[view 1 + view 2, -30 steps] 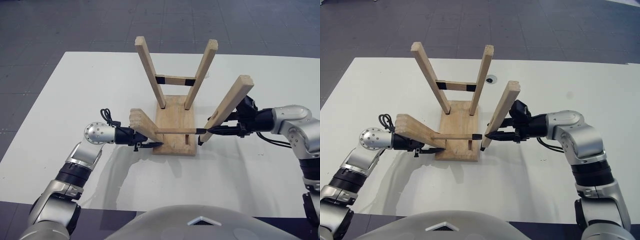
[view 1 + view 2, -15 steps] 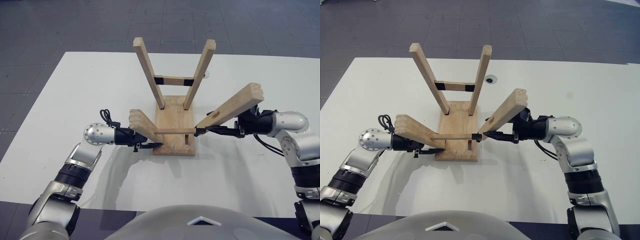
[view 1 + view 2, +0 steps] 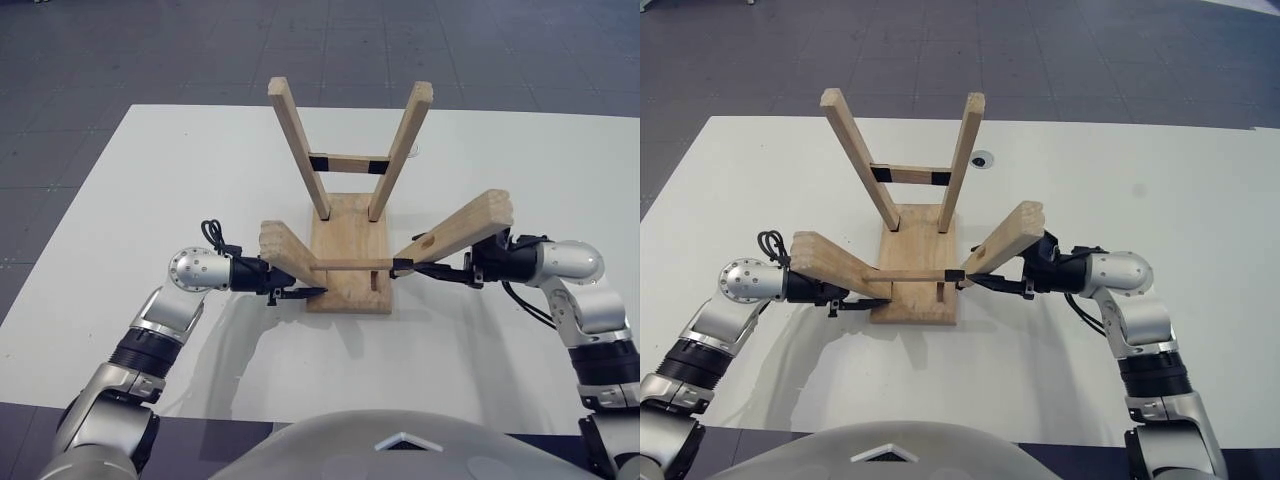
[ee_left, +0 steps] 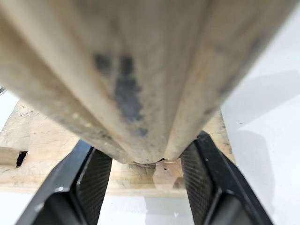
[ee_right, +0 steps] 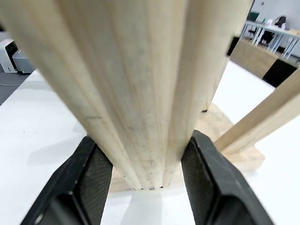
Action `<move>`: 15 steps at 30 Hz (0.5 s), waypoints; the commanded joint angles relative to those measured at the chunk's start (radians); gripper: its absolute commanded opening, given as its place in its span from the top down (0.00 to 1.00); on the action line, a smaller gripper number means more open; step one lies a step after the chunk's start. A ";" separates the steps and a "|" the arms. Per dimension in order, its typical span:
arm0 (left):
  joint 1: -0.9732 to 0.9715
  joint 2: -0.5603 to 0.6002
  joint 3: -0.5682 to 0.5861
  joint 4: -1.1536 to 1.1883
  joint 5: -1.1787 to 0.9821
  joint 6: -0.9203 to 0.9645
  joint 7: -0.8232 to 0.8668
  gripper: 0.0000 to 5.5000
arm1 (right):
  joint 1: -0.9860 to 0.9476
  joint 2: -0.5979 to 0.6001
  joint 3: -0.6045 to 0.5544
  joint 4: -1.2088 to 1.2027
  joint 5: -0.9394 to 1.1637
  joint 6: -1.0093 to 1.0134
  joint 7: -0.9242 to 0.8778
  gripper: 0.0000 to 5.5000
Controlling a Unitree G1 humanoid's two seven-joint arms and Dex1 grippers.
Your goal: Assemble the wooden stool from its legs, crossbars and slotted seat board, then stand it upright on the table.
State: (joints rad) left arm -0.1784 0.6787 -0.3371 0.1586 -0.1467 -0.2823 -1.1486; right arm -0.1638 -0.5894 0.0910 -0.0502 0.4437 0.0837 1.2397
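Three legs (image 3: 298, 145) upright, one tilted.

This looks like a lab or an office-type work room. A plain white table (image 3: 140, 200) stands on a floor (image 3: 120, 50) of dark grey square tiles. In the right wrist view, rows of desks (image 5: 275, 33) and some box-shaped office machines (image 5: 16, 56) stand in the room behind.

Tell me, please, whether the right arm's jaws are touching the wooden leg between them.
Touching. The right wrist view shows both jaws pressed against opposite sides of the wooden leg, with no gap.
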 commanded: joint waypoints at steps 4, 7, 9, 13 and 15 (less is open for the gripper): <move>0.029 0.031 -0.033 0.006 0.086 0.011 -0.012 0.62 | 0.040 -0.014 -0.009 -0.194 0.088 0.125 -0.039 0.63; 0.015 0.027 -0.036 0.012 0.086 0.011 -0.017 0.62 | 0.107 -0.010 0.014 -0.202 0.060 0.108 -0.042 0.63; 0.015 0.030 -0.034 0.012 0.084 0.010 -0.019 0.62 | 0.128 -0.009 0.022 -0.180 0.041 0.088 -0.042 0.63; 0.018 0.035 -0.034 0.019 0.085 0.002 -0.022 0.62 | 0.143 -0.027 0.027 -0.085 -0.006 0.023 -0.024 0.63; 0.018 0.034 -0.035 0.019 0.086 0.002 -0.022 0.62 | 0.139 -0.031 0.026 -0.052 -0.014 0.003 -0.017 0.63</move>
State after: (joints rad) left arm -0.1727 0.6794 -0.3466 0.1521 -0.1474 -0.2919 -1.1573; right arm -0.0344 -0.6023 0.0930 -0.1302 0.4690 0.0879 1.1958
